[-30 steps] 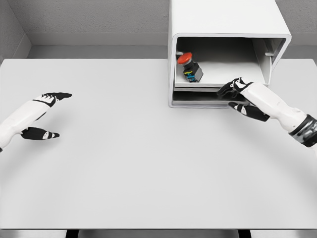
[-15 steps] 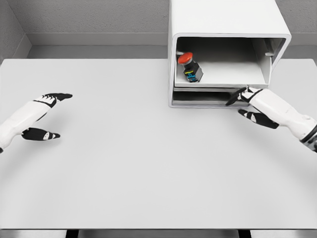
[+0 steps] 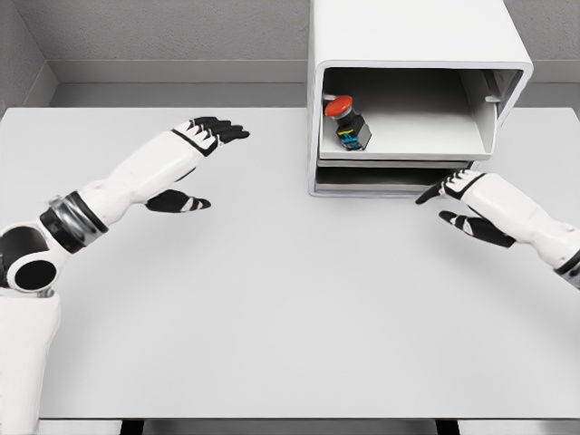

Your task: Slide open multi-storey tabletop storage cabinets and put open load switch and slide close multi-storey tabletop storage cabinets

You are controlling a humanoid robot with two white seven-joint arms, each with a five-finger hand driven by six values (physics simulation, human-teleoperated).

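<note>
Load switch (image 3: 348,124): in open upper drawer of storage cabinet (image 3: 412,54), upper right of frame, left end of tray; red button toward upper left, body tilted, long axis running lower right.
Left hand (image 3: 201,145): centre-left, fingers extended, thumb apart, empty.
Right hand (image 3: 462,201): below cabinet's lower front edge, fingers spread, empty; contact unclear.
Table (image 3: 272,299): white.

Single head view, down over table (image 3: 272,299)

A bare simulated test space: a plain white table (image 3: 272,299) against textured grey walls (image 3: 172,32), holding only a white storage cabinet (image 3: 408,36).
</note>
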